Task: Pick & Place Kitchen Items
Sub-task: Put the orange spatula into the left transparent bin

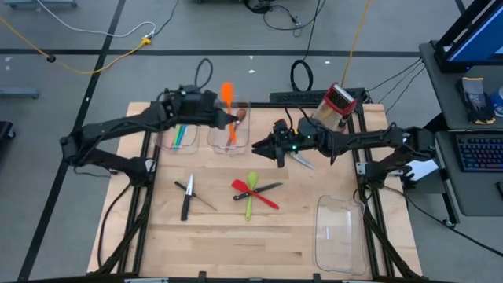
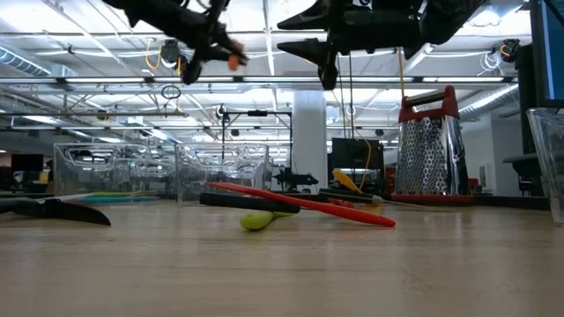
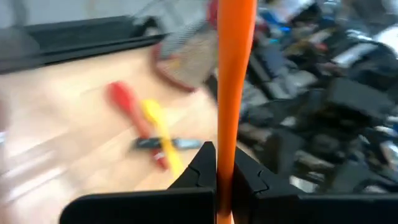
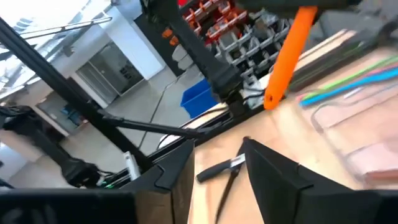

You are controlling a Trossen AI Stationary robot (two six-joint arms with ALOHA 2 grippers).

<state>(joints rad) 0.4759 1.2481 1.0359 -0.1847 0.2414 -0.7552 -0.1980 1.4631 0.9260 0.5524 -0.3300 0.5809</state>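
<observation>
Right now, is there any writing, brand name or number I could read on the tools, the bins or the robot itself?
None can be read.
Box grater: no legible label.
Orange spatula, held by the left end effector: plain, no print.
Clear bins: no marks visible.
Right end effector, open: no lettering seen.
Screen at the table's side: too small to read.

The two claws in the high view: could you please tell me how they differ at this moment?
The left claw is shut on an orange utensil and hangs over the clear bins at the back of the table; the right claw holds nothing. The left claw's fingers pinch the orange handle, while the right claw stands open, its fingers spread apart. Both hang above the table rather than resting on it.
</observation>
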